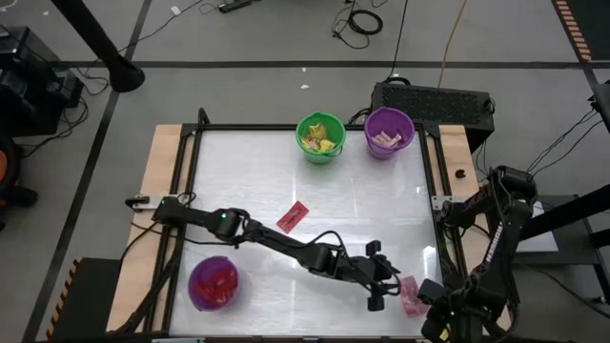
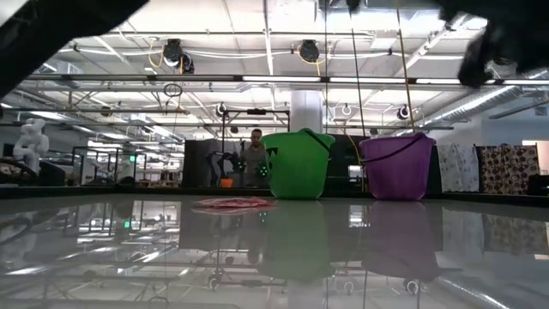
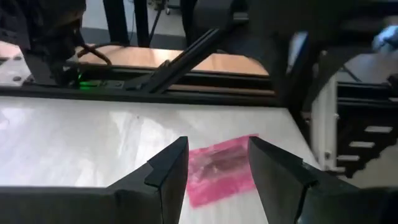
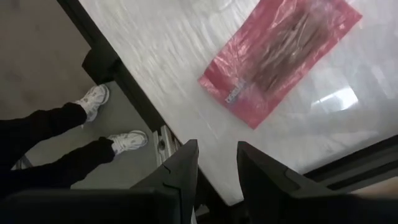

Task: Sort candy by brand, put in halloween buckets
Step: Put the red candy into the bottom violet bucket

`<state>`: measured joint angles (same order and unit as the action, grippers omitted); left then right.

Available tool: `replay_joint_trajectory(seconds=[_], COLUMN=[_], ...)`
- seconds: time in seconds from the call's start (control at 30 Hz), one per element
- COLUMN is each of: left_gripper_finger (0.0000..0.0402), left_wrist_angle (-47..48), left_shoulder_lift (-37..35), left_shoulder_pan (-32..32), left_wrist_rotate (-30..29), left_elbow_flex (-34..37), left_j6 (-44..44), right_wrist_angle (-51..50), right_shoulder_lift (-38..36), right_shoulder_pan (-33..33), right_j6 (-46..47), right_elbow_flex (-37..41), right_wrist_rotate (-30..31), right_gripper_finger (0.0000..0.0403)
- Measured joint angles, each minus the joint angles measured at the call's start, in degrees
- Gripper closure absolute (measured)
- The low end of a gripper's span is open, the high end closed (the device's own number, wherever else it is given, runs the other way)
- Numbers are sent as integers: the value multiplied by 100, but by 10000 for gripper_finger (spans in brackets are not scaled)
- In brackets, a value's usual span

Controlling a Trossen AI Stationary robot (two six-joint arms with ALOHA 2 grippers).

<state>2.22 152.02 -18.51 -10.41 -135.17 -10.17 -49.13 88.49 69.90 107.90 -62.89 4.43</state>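
White tabletop (image 1: 315, 191), pink packet (image 3: 221, 167) just beyond open left pincer (image 3: 214, 171)

no legible text, pink packet (image 4: 281, 57) print too blurred

- We see the table (image 1: 286, 181) top gleaming white and glossy, mirroring the buckets in the low view.
- Its side edges (image 1: 160, 171) look like pale bare wood, matt.
- The green bucket (image 2: 298, 163) and the purple bucket (image 2: 396, 165) read as smooth, slightly shiny plastic.
- The pink packet (image 4: 280, 53) is thin, crinkled, see-through film with a sheen.
- The left gripper (image 3: 214, 171) fingers look like matt black plastic; the right gripper (image 4: 217, 171) looks the same.
- The table's frame rails (image 1: 315, 127) look like dark metal.
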Motion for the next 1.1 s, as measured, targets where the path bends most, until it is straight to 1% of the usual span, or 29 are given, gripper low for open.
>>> replay_joint_trajectory(seconds=[0.03,0.23,0.33,0.43,0.53,0.7,0.8,0.87,0.97,1.1], left_gripper_finger=[229,229,229,229,229,229,229,229,229,229], left_wrist_angle=[-187,-332,-573,-1023,-1483,-2428,-2456,-2195,-1704,-1497], left_shoulder_lift=[43,248,386,682,1023,1374,1450,1488,1450,1447], left_shoulder_pan=[31,109,97,118,138,153,189,221,266,331], left_wrist_rotate=[22,52,77,241,397,406,470,658,754,1200], left_elbow_flex=[56,20,10,12,19,28,6,14,3,-6], left_j6=[-4,-54,56,303,305,387,500,556,828,908], right_wrist_angle=[-6,1,53,218,402,596,539,521,521,521], right_shoulder_lift=[0,0,0,0,0,0,0,0,0,0], right_shoulder_pan=[16,34,34,34,34,34,34,34,34,20], right_j6=[46,119,122,254,374,353,343,336,334,329], right_elbow_flex=[0,0,0,0,0,0,0,0,0,0], right_wrist_rotate=[16,39,29,19,6,-25,-18,-26,-34,-39], right_gripper_finger=[298,298,298,298,298,298,298,298,298,298])
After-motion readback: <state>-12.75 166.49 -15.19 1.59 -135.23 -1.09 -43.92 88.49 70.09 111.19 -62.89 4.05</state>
